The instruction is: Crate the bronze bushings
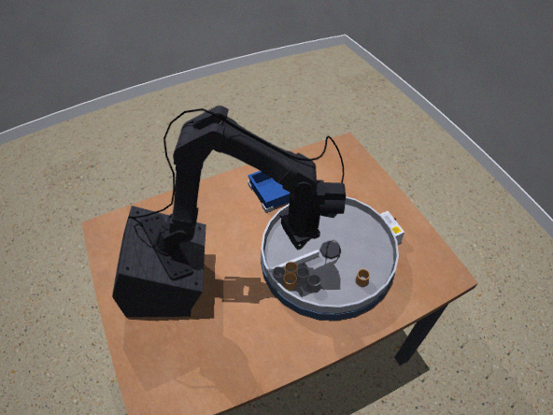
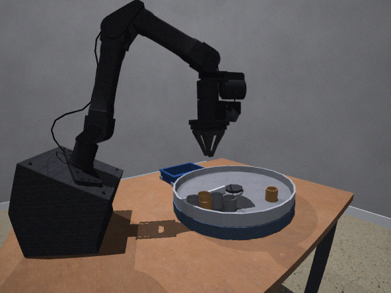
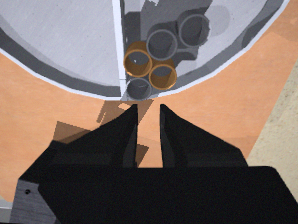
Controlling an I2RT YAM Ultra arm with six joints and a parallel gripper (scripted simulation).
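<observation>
My gripper [image 2: 209, 155] [image 3: 148, 111] hangs above the turntable [image 1: 369, 229] [image 2: 238, 219] [image 3: 55, 45], fingers a narrow gap apart, nothing between them. Two bronze bushings stand touching beside the white bar, one nearer the hub [image 1: 294, 270] [image 3: 134, 47] and one nearer the front [image 1: 290, 284] [image 2: 205, 204] [image 3: 170, 64]. Steel bushings stand around them: one at the rim [image 1: 278, 272] [image 2: 192, 199], one beside the pair [image 1: 303, 272] [image 2: 216, 202], one farther out [image 1: 314, 281] [image 2: 230, 204]. A lone bronze bushing [image 1: 362, 281] [image 2: 271, 195] stands at the right, outside the wrist view. The blue crate [image 1: 276, 193] [image 2: 165, 175] has its inside partly hidden.
A white bar [image 1: 299, 260] [image 3: 118, 45] runs from the turntable's rim towards the dark round hub [image 1: 330, 250] [image 2: 234, 189]. The turntable has a raised wall. A white box with a yellow button [image 1: 397, 230] sits by its far right side. The crate is behind it.
</observation>
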